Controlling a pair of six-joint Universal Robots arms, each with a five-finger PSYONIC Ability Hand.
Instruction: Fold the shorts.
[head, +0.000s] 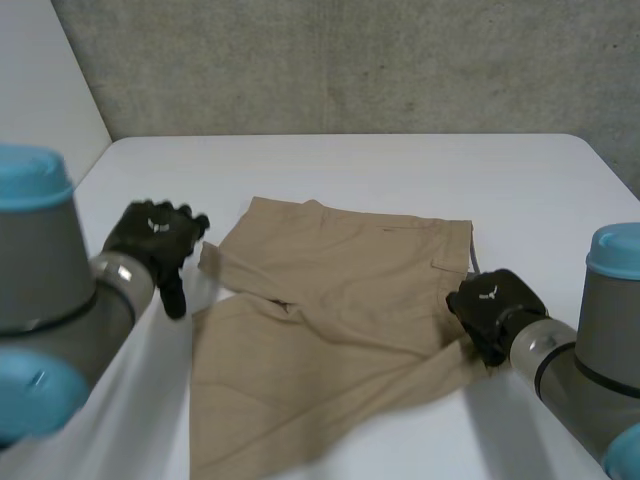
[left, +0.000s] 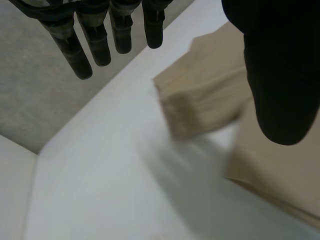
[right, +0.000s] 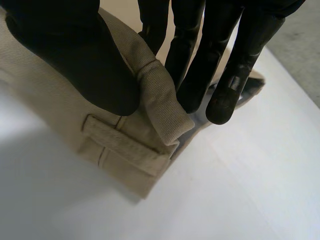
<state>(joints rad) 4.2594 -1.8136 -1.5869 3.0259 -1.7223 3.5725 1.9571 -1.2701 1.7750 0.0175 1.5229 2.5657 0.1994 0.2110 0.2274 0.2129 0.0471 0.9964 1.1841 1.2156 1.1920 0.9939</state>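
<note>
Tan shorts (head: 340, 320) lie partly folded and rumpled in the middle of the white table (head: 400, 165). One leg edge is turned up near my left hand. That left hand (head: 150, 238) hovers just left of the shorts with nothing in it. In the left wrist view its fingers (left: 70, 45) are straight and the thumb stands apart, with the shorts' folded edge (left: 210, 95) beyond them. My right hand (head: 492, 303) is at the shorts' right edge. In the right wrist view its thumb (right: 75, 50) and fingers pinch the waistband (right: 150, 95) beside a belt loop (right: 125, 145).
A grey concrete wall (head: 350, 60) runs behind the table's far edge, and a white wall (head: 40, 80) stands at the left. Bare table surface lies left of the shorts, behind them and to their right.
</note>
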